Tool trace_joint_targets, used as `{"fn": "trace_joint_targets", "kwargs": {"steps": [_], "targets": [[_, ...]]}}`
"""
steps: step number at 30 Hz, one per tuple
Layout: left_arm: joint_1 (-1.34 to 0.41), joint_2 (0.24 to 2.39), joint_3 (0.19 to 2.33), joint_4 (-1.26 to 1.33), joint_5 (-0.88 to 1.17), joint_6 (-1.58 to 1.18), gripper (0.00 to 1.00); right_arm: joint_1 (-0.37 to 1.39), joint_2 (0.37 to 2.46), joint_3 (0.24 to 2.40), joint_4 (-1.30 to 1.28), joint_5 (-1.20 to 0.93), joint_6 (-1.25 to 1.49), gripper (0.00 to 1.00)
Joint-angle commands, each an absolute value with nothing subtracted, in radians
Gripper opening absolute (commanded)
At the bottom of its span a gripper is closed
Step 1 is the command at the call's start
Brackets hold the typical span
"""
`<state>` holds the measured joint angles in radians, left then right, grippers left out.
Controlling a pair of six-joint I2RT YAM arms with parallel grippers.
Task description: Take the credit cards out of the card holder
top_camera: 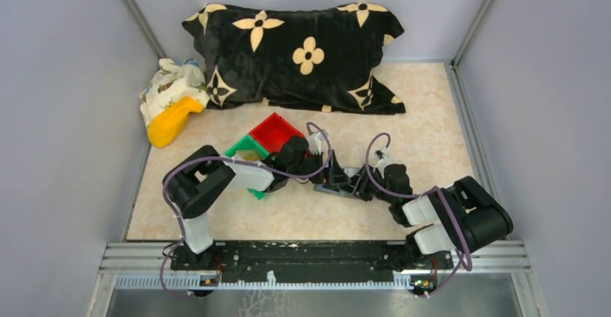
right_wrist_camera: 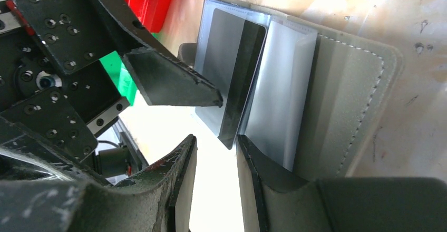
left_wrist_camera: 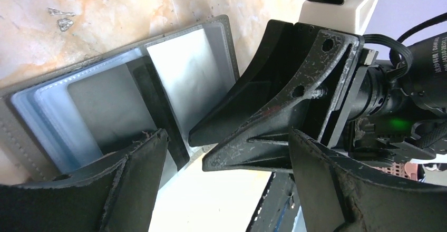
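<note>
The card holder [left_wrist_camera: 68, 79] lies open on the table, grey with a lighter inner face and clear sleeves; it also shows in the right wrist view [right_wrist_camera: 348, 89] and the top view [top_camera: 326, 189]. A dark card [right_wrist_camera: 243, 79] sticks partly out of a sleeve, next to a pale card [left_wrist_camera: 184, 68]. My right gripper [right_wrist_camera: 216, 139] is narrowly open, with the dark card's corner just between its fingertips and one finger [right_wrist_camera: 263, 174] against the sleeve edge. My left gripper [left_wrist_camera: 226, 137] is wide open, with one finger [left_wrist_camera: 132, 179] over the holder's inner face and the right gripper between its fingers.
A red bin [top_camera: 276, 131] and a green bin [top_camera: 243, 148] stand just behind the left gripper [top_camera: 317, 167]. A black flowered pillow [top_camera: 299, 54] lies at the back, with a yellow object [top_camera: 171, 121] and a patterned cloth [top_camera: 169, 83] at the back left. Grey walls enclose the table.
</note>
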<state>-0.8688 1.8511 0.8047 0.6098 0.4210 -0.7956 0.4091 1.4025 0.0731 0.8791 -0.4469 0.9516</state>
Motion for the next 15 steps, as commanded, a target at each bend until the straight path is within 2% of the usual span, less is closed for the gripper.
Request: {"fn": "trace_joint_targets", "kwargs": {"steps": [1, 15], "targets": [[-0.872, 1.774, 0.794, 0.540, 0.392, -0.755, 0.90, 0.403, 1.342, 0.079, 0.844, -0.422, 0.915, 0.34], [-0.873, 1.714, 0.801, 0.334, 0.225, -0.649, 0.92, 0.402, 1.346, 0.095, 0.812, -0.414, 0.897, 0.34]]}}
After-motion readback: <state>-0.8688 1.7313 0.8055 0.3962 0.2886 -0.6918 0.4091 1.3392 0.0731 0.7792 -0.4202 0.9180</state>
